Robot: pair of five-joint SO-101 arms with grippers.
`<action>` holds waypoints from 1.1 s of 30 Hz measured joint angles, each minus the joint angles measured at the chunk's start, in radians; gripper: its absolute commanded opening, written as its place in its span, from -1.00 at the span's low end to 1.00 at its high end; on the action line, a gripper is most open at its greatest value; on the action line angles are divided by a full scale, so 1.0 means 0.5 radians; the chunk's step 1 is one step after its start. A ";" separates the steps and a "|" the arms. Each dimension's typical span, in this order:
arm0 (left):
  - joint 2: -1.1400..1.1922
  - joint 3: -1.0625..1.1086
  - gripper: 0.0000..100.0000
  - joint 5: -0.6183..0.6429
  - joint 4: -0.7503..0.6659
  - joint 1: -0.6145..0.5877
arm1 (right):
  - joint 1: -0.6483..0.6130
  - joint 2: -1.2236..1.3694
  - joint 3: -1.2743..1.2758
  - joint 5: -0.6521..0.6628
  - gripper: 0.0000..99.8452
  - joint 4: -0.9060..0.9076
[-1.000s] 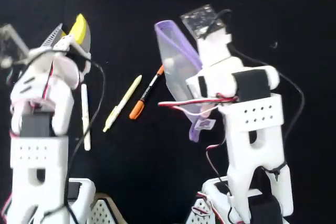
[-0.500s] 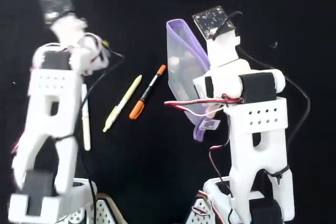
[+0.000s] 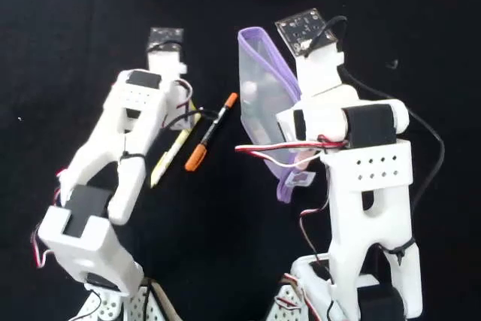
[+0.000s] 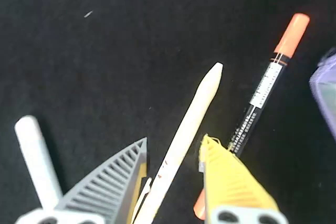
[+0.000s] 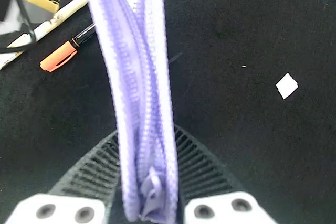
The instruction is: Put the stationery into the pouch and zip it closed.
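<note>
My right gripper [image 5: 144, 140] is shut on the zipper edge of a clear pouch with purple trim [image 5: 139, 51], close to the slider. It holds the pouch [image 3: 259, 92] up on edge above the black table. My left gripper [image 4: 174, 140] is open and low over the table, one finger on each side of a pale yellow pen [image 4: 194, 114]. A black pen with orange cap [image 4: 265, 85] lies just outside the yellow finger [image 4: 231, 182]. A white pen [image 4: 34, 158] lies outside the grey finger. From above, the left arm [image 3: 135, 110] covers part of the yellow pen [image 3: 169, 157], next to the orange-capped pen [image 3: 207, 137].
The table [image 3: 421, 28] is covered in black cloth. A small white scrap [image 5: 287, 85] lies on it to the right of the pouch. The two arm bases stand at the near edge. A person sits behind the far edge.
The left arm has swung from the table's left side over to the pens and come down astride the yellow pen. The right arm shifted the pouch slightly right, then held still.
</note>
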 measured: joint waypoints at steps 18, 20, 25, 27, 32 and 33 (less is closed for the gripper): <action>0.387 -0.055 -0.88 -0.313 -0.199 0.028 | 0.006 0.000 0.043 0.000 -0.98 -0.061; 0.390 -0.061 -0.88 -0.322 -0.199 0.046 | 0.006 0.000 0.043 0.000 -0.98 -0.061; 0.396 -0.061 -0.89 -0.445 -0.199 0.107 | 0.006 0.000 0.043 0.000 -0.98 -0.061; 0.396 -0.061 -0.89 -0.503 -0.199 0.114 | 0.009 0.000 0.043 0.000 -0.98 -0.061; 0.396 -0.061 -0.94 -0.534 -0.199 0.114 | 0.009 0.000 0.043 0.000 -0.98 -0.061; 0.396 -0.061 -0.94 -0.534 -0.199 0.117 | 0.009 0.000 0.043 0.000 -0.98 -0.061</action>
